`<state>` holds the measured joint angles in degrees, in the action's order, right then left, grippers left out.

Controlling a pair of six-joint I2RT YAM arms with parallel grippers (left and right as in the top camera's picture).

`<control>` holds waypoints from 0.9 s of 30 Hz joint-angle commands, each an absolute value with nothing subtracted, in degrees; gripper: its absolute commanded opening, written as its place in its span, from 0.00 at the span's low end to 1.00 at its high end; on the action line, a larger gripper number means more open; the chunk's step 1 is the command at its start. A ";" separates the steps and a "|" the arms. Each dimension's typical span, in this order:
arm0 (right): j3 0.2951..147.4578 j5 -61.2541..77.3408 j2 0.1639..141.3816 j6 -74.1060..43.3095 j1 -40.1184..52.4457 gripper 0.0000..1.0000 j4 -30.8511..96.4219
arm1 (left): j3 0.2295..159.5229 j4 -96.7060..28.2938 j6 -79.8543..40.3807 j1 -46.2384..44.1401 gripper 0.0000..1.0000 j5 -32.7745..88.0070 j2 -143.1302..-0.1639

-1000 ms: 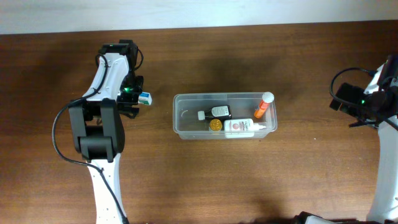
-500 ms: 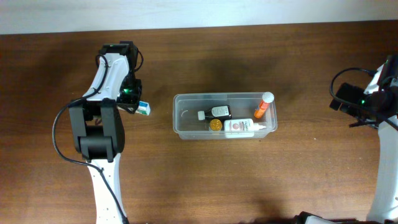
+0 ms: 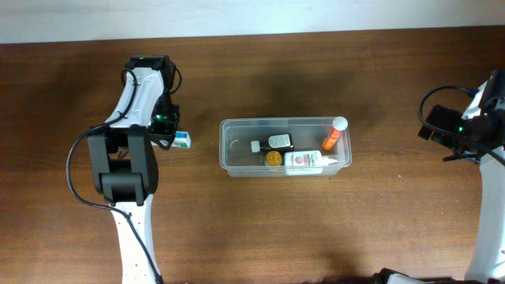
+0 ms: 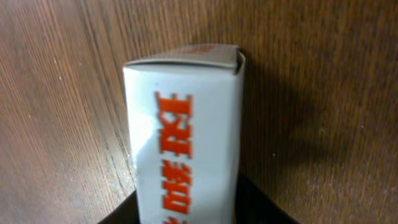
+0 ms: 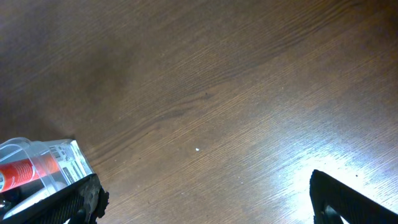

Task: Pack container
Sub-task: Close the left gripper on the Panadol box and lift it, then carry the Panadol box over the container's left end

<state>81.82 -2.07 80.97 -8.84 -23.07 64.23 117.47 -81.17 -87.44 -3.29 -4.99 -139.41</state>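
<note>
Counter: dark brown wooden counter point(image 3: 316, 229), matte, with fine straight grain running across it.
Left arm: white and black jointed left arm point(image 3: 126, 170), black cable looping off its side, reaching to the counter's left half.
Right arm: white and black right arm point(image 3: 481, 118) at the counter's right edge, well apart from everything else.
Container: clear plastic rectangular container point(image 3: 237, 154) with rounded corners and a raised rim, shallow, standing at mid-counter between the two arms; its left third is bare.
Left pincer: left pincer point(image 3: 175, 139), black fingers closed in on the two sides of the box, near the container's left end.
Right pincer: right pincer point(image 5: 205, 202), fingers spread wide, nothing between them, bare wood below.
Tube: white plastic tube point(image 3: 309, 162) with a red label, lying along the container's near wall.
Bottle, orange: orange bottle point(image 3: 333, 136) with a white cap, lying slanted at the right end.
Bottle, dark: small dark bottle point(image 3: 276, 143) with a white cap, lying mid-container.
Box: small white cardboard box point(image 4: 183, 143), smooth faces, orange-red lettering, folded end flap.
Disc: small round gold disc point(image 3: 273, 158) beside the tube.
</note>
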 commanded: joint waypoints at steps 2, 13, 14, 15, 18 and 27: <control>82.67 -1.98 81.06 -9.10 -23.27 0.98 64.05 | 117.14 -81.47 -85.56 -2.83 0.21 -6.39 -140.70; 82.67 -1.98 81.06 -9.13 -23.27 0.98 64.05 | 118.24 -81.52 -81.47 -2.76 0.17 -7.27 -140.64; 82.67 -1.98 81.06 -9.10 -23.27 0.98 64.05 | 118.85 -81.47 -79.72 -2.76 0.16 -7.75 -140.53; 82.67 -1.98 81.06 -9.10 -23.27 0.98 64.05 | 119.55 -81.49 -78.02 -2.76 0.15 -8.21 -140.42; 82.67 -1.98 81.06 -9.10 -23.27 0.98 64.05 | 123.68 -81.49 -68.36 -2.76 0.12 -9.32 -139.76; 82.67 -1.98 81.06 -9.10 -23.27 0.98 64.05 | 139.72 -87.05 -43.38 -3.64 0.06 -8.69 -138.08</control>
<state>81.82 -2.09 80.97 -8.84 -23.07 64.23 134.52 -85.06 -56.01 -3.31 -8.03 -139.41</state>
